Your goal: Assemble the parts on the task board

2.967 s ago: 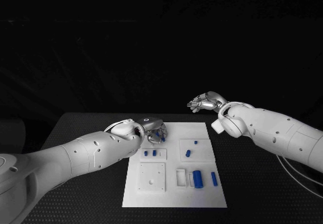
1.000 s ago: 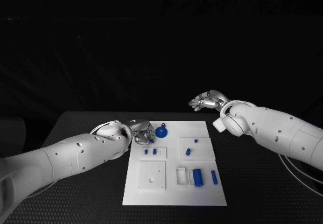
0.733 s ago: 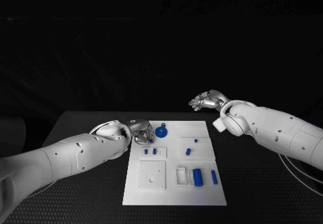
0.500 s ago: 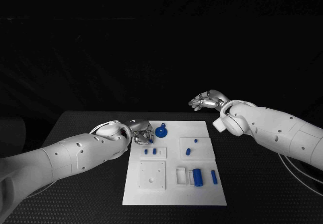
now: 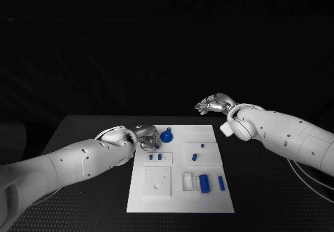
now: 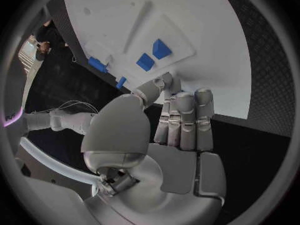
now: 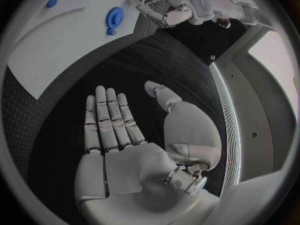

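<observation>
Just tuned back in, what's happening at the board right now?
The left hand hovers at the far left edge of the white task board, fingers closed on a small blue part, beside the round blue gear-like part lying on the board. The right hand is raised beyond the board's far right corner, open and holding nothing. Other small blue parts sit in the board's white trays.

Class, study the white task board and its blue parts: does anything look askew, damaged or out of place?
Nothing stands out. The white task board lies flat and square on the black table, and its small blue parts look undamaged.
</observation>
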You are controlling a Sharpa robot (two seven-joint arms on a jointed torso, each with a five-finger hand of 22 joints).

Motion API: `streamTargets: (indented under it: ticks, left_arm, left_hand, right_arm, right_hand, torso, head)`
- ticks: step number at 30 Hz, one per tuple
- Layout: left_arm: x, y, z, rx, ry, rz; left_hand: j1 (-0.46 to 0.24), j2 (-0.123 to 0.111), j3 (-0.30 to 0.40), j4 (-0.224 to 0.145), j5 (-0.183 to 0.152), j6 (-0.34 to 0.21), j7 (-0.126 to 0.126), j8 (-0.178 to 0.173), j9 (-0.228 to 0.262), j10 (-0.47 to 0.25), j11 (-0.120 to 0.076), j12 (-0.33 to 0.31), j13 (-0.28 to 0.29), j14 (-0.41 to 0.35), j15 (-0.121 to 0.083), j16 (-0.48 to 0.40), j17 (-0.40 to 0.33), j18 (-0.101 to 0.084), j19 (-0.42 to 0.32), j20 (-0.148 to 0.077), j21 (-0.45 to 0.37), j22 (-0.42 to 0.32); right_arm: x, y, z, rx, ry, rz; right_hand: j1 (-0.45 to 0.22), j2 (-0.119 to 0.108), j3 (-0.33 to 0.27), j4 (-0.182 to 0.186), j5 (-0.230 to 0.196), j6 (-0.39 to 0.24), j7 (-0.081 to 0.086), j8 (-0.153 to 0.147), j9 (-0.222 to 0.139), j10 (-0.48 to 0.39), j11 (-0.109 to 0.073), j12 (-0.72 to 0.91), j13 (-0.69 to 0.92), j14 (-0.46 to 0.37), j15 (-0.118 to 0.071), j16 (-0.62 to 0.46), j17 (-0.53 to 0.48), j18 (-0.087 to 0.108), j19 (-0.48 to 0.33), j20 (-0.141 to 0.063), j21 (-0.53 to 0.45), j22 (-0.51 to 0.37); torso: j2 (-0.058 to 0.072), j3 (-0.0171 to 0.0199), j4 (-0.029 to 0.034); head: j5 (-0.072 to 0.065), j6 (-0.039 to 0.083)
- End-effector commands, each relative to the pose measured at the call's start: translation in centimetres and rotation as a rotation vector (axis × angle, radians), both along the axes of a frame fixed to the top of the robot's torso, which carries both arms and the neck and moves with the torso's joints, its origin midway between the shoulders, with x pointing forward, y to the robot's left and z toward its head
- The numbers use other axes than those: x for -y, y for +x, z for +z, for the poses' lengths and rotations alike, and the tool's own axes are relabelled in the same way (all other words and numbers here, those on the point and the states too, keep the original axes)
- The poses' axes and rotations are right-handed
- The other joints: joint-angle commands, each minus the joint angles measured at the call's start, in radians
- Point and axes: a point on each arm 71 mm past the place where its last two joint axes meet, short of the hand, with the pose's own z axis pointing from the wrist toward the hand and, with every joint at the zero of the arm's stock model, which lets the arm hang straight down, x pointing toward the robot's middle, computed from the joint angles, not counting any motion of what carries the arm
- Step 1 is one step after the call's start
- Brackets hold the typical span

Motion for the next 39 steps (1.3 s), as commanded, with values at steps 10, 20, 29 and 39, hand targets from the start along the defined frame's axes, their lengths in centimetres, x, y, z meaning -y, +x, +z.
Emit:
streamTargets:
  ticks: [10, 20, 29, 39]
  left_arm:
    - [0.4, -0.3, -1.0, -0.032, 0.036, -0.013]
    - [0.2, -0.4, -1.2, -0.042, 0.052, -0.015]
    - [-0.2, -0.3, -1.1, -0.039, 0.021, 0.011]
    - [-0.4, -0.2, -1.0, -0.033, 0.002, 0.023]
  left_hand:
    - [0.006, 0.01, 0.008, 0.0, 0.007, 0.007, 0.0, 0.002, -0.002, 0.005, 0.003, -0.003, -0.001, 0.004, -0.003, 0.005, -0.002, 0.058, 0.001, -0.013, -0.004, 0.013]
    - [0.007, 0.01, 0.01, -0.001, 0.008, 0.006, 0.0, 0.002, -0.002, 0.005, 0.003, -0.004, -0.001, 0.004, -0.002, 0.005, -0.002, 0.057, 0.001, -0.014, -0.005, 0.013]
    - [0.007, -0.008, 0.011, -0.009, 0.005, -0.028, 0.013, -0.016, -0.013, -0.021, 0.012, -0.023, -0.007, 0.001, 0.006, 0.005, -0.004, 0.055, -0.001, -0.014, -0.007, 0.013]
    - [0.008, -0.047, -0.001, -0.012, -0.005, -0.156, 0.033, -0.076, -0.049, -0.043, 0.024, -0.036, -0.011, -0.006, 0.018, 0.011, -0.006, 0.061, 0.0, -0.003, -0.008, 0.016]
  right_arm:
    - [-0.1, 0.0, 0.0, 0.002, 0.001, 0.012]
    - [-0.1, 0.0, 0.0, 0.002, 0.001, 0.012]
    - [0.0, 0.0, 0.0, 0.003, 0.0, 0.009]
    - [0.1, 0.0, 0.0, 0.003, 0.0, 0.007]
  right_hand:
    - [-0.002, 0.008, 0.001, -0.004, 0.002, -0.007, 0.022, 0.007, -0.001, 0.003, 0.003, -0.002, -0.001, 0.004, 0.001, -0.005, 0.001, 0.019, 0.006, 0.005, -0.006, 0.01]
    - [-0.002, 0.008, 0.001, -0.004, 0.002, -0.007, 0.022, 0.007, -0.001, 0.003, 0.003, -0.002, -0.001, 0.004, 0.001, -0.005, 0.001, 0.019, 0.006, 0.005, -0.007, 0.011]
    - [-0.002, 0.007, 0.001, -0.004, 0.002, -0.007, 0.022, 0.007, -0.002, 0.003, 0.003, -0.003, -0.001, 0.003, 0.001, -0.005, 0.001, 0.02, 0.006, 0.005, -0.008, 0.011]
    - [-0.002, 0.007, 0.001, -0.004, 0.002, -0.008, 0.022, 0.007, -0.002, 0.003, 0.003, -0.003, -0.001, 0.003, 0.001, -0.005, 0.001, 0.02, 0.006, 0.005, -0.008, 0.011]
  torso:
    - [0.0, 0.0013, 0.0003]
    - [0.0, 0.0, 0.0005]
    - [0.0, -0.0006, 0.0017]
    - [0.0, -0.0007, 0.0006]
  head:
    - [-0.003, -0.003]
    - [-0.002, -0.001]
    - [-0.002, -0.001]
    - [-0.003, -0.003]
